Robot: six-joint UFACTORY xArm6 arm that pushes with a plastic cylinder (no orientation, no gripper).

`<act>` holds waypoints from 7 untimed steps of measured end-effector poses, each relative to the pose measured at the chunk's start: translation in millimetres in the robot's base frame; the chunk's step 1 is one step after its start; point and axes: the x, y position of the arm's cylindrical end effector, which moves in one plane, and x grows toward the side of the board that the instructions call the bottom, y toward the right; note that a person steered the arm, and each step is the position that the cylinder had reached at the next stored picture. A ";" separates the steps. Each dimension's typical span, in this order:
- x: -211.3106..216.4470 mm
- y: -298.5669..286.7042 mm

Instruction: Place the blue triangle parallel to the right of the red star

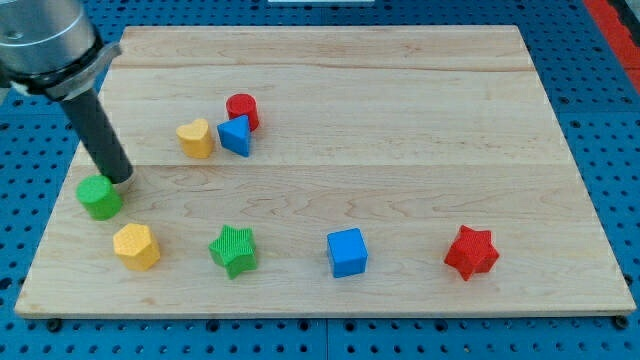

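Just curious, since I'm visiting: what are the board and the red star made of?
The board looks like pale, unvarnished wood: grain lines and plank seams show. The red star seems to be matte plastic, possibly 3D-printed, judging by its fine ribbed texture, though that's uncertain.

Grey metal arm housing, straight dark rod, my tip [120, 180] blunt.

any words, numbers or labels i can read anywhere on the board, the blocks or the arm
None: no text, number or logo shows anywhere.
The wooden board is bare wood grain.
Blocks such as the blue triangle and the red star are plain colour.
My tip, beside the green block, carries no marking.
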 end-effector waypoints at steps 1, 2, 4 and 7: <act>24.3 -8.5; 46.0 -8.5; 36.1 2.0; -57.9 60.6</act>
